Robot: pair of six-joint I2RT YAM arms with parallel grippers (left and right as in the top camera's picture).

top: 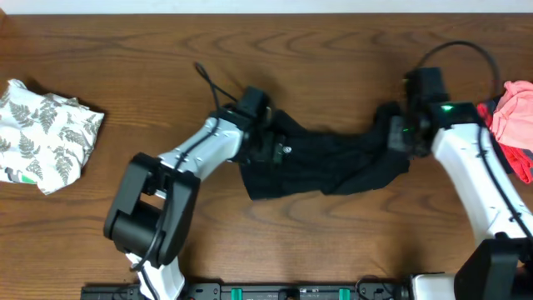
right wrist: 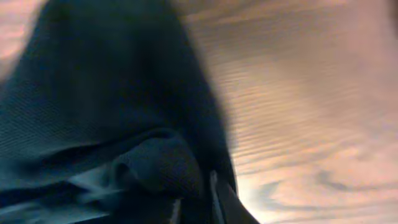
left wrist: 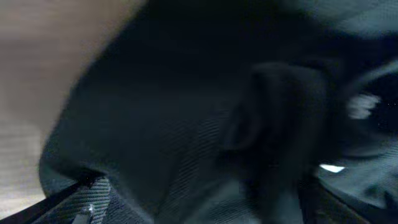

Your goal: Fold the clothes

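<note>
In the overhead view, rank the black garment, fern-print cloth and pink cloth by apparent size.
1. black garment
2. fern-print cloth
3. pink cloth, smallest as seen, though the picture's edge cuts it off, so its full size is unsure.

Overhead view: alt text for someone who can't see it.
A crumpled black garment lies stretched between the left gripper at its left end and the right gripper at its right. On the wooden table, a fern-print cloth sits far left, a pink garment at the right edge.
</note>
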